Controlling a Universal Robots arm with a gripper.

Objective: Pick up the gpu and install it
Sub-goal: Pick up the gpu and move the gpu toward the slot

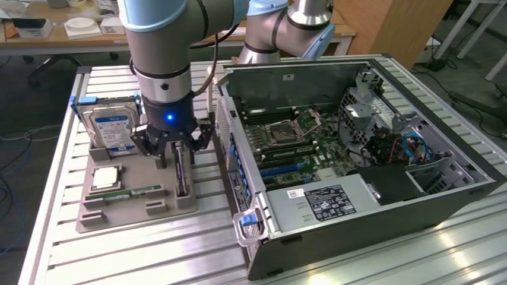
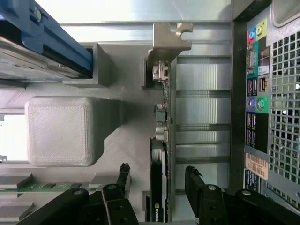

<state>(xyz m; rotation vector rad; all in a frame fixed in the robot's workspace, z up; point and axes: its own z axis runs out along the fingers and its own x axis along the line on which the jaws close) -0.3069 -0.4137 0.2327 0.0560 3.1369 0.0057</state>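
The gpu [image 1: 182, 172] stands on edge in a slot of the grey holder tray [image 1: 135, 208], beside the open computer case [image 1: 357, 160]. In the wrist view the gpu [image 2: 161, 140] shows edge-on as a thin dark strip with a black cooler, and its silver bracket [image 2: 168, 37] is at the far end. My gripper [image 1: 179, 155] hangs low over the card and is open. Its black fingers [image 2: 123, 176] straddle the card, with a gap on each side. The gripper [image 2: 158, 180] touches nothing.
On the same tray, a silver hard drive [image 1: 111, 127] stands in a blue bracket, with a square CPU [image 1: 105, 177] and a memory stick [image 1: 127, 194] nearby. The case lies open with the motherboard [image 1: 293, 148] exposed; its rear port panel [image 2: 255, 93] sits close beside the card.
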